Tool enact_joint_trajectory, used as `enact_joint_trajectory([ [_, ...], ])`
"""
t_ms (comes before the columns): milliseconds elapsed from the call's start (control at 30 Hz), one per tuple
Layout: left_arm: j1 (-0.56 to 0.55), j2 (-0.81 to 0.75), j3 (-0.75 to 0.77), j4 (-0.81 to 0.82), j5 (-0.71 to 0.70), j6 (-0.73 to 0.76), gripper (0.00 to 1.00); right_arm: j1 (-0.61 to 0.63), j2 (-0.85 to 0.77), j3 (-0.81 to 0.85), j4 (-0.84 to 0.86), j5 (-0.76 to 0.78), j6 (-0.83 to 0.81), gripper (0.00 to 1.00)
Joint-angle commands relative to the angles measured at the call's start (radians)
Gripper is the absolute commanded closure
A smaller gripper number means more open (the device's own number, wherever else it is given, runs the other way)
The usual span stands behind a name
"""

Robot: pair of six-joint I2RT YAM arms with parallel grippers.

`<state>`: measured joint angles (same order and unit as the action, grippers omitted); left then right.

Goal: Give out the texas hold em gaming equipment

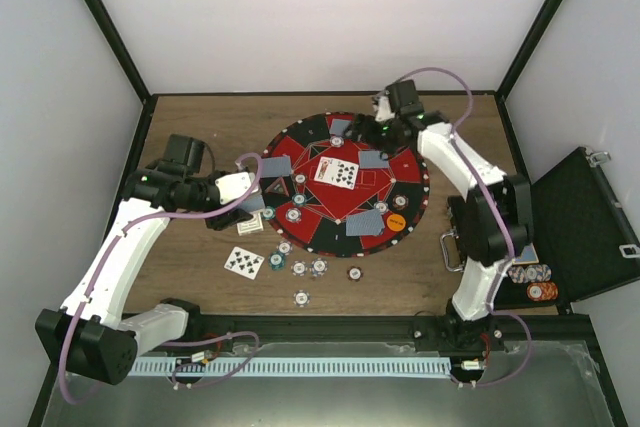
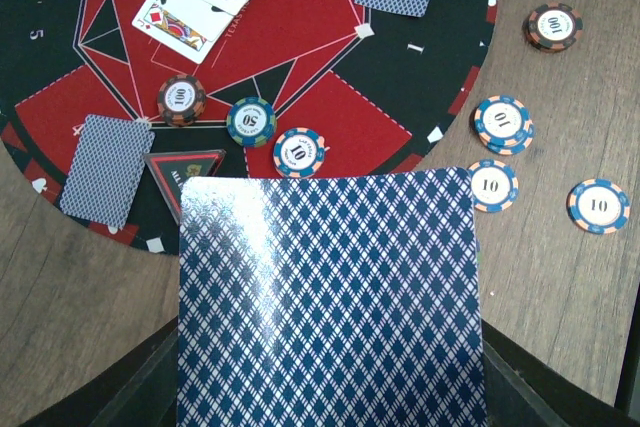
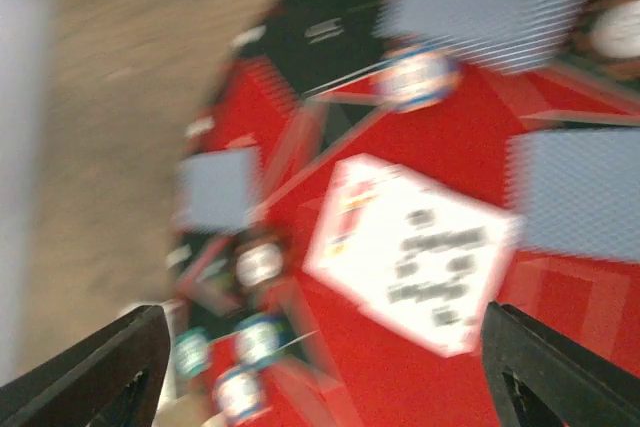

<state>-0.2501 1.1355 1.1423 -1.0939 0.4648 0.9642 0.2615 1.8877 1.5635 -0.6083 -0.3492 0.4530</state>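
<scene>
Left gripper (image 1: 254, 196) is partly open around a held card (image 2: 330, 297), which sits at the mat's (image 1: 400, 182) left rim. In the left wrist view this card fills the lower middle of the frame, back up. Its long axis runs bottom to top and its far short edge points at the mat. The back is a dark blue and white diamond lattice with a glare streak. Only this view shows the pattern and the chip values: a maroon 100 (image 2: 181, 99), a teal 50 (image 2: 251, 121), and blue 10s on the table (image 2: 560, 287) at right. Only the top view shows the whole layout: face-up cards (image 1: 335, 172) at mat centre, face-down cards (image 1: 374, 159) around them, an orange button (image 1: 397, 217), loose chips (image 1: 299, 267) below the mat, and a black case (image 1: 585, 222) at far right. The right wrist view is blurred. Right gripper (image 3: 320, 317) is over the mat with its fingers (image 3: 110, 377) spread wide and nothing between them.
</scene>
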Motion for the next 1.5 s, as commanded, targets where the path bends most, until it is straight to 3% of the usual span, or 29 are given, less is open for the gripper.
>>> enact_joint_trajectory([
  [0, 0.002, -0.011, 0.016, -0.003, 0.028, -0.004, 0.94, 0.184, -0.14, -0.09, 0.157, -0.235, 0.123, 0.11],
  [267, 0.002, -0.011, 0.006, 0.003, 0.028, 0.003, 0.94, 0.43, -0.164, -0.181, 0.437, -0.467, 0.3, 0.07],
  [400, 0.002, -0.009, 0.006, 0.006, 0.029, 0.003, 0.94, 0.493, -0.135, -0.16, 0.462, -0.481, 0.307, 0.08],
  [800, 0.002, -0.003, 0.009, 0.014, 0.047, 0.007, 0.94, 0.55, -0.024, -0.112, 0.515, -0.525, 0.348, 0.21],
  [1200, 0.002, -0.009, 0.015, 0.005, 0.048, 0.014, 0.95, 0.536, 0.018, -0.112, 0.492, -0.524, 0.327, 0.43],
  [1300, 0.002, -0.008, 0.019, 0.004, 0.045, 0.015, 0.95, 0.521, -0.015, -0.154, 0.51, -0.54, 0.328, 0.42],
  [1400, 0.002, -0.008, 0.019, 0.001, 0.047, 0.018, 0.95, 0.519, -0.058, -0.197, 0.58, -0.576, 0.348, 0.28],
  [1467, 0.002, -0.008, 0.017, 0.0, 0.049, 0.02, 0.95, 0.519, -0.076, -0.212, 0.613, -0.6, 0.357, 0.25],
])
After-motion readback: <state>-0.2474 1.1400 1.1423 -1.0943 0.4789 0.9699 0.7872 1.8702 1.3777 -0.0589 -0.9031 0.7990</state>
